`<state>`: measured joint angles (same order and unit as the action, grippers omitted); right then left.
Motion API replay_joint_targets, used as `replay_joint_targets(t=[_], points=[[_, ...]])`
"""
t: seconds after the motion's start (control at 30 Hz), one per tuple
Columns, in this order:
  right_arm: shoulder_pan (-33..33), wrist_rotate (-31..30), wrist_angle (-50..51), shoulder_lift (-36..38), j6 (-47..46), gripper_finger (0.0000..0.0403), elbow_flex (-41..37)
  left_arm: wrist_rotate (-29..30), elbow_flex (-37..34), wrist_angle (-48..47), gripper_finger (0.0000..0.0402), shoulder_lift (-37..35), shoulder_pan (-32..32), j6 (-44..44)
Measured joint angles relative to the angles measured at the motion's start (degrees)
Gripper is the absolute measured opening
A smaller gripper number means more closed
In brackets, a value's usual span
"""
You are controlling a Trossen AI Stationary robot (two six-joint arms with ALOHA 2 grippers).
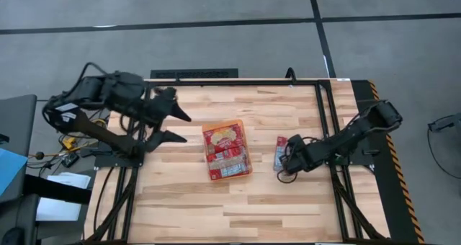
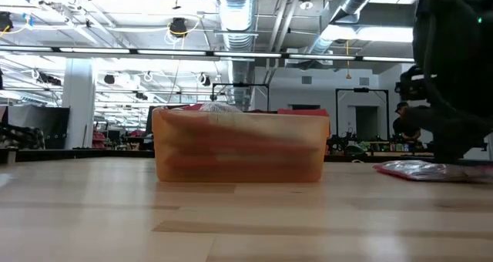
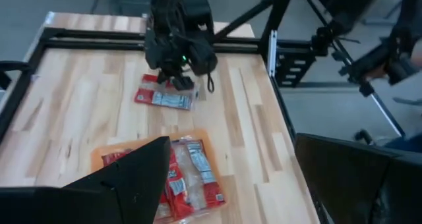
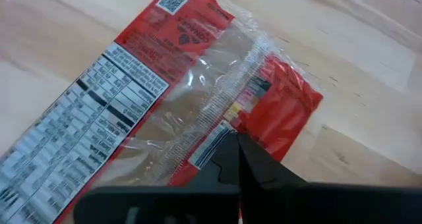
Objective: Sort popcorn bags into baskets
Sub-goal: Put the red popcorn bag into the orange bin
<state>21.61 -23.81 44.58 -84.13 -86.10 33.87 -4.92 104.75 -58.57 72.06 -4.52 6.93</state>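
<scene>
Your desk [image 1: 187,202] is a pale wood-plank top in a black frame, in a workshop with ducts and strip lights overhead. The orange basket [image 1: 247,148] sits near the middle, already filled with red popcorn bags [image 1: 225,138]; you can make out about three faces, but the true count in the stack cannot be told. One loose bag [image 1: 281,153] lies flat on the desk at 3 o'clock from the basket, print side up.

Your right tool [image 1: 287,174] is down on that bag's near end, fingertips [image 4: 231,159] pressed together on the wrapper; whether it truly grips the bag cannot be told. Your left tool [image 1: 184,127] hangs at 9 o'clock from the basket, fingers spread, holding nothing.

This looks like the pick-up of the last loose bag. Next you would need a firm pinch, a lift, then a carry towards 9 o'clock to the basket.
</scene>
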Motion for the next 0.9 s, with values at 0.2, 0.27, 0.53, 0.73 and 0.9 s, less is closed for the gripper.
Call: replay_joint_targets(t=[0.2,0.27,0.53,0.73,0.9], points=[[2.21,-1.27,0.33,-5.30,-4.56,0.0013,1.74,10.10,-4.75,2.99,0.0310,-3.93,-9.44,6.28],[3.38,-0.59,0.60,-6.00,-6.16,0.0016,3.59,12.71,-8.88,5.90,0.0310,-5.63,-12.69,8.86],[10.68,2.14,-7.10,-8.58,-12.28,0.0008,9.25,20.45,-33.98,25.05,0.0310,-13.73,-24.58,19.96],[14.73,2.59,-15.36,-18.88,-11.37,0.0013,19.16,25.79,-52.50,44.57,0.0310,-18.12,-32.08,31.13],[15.05,2.39,-13.94,-28.43,-6.10,0.0006,32.08,32.40,-62.66,53.02,0.0310,-17.94,-37.46,39.42]])
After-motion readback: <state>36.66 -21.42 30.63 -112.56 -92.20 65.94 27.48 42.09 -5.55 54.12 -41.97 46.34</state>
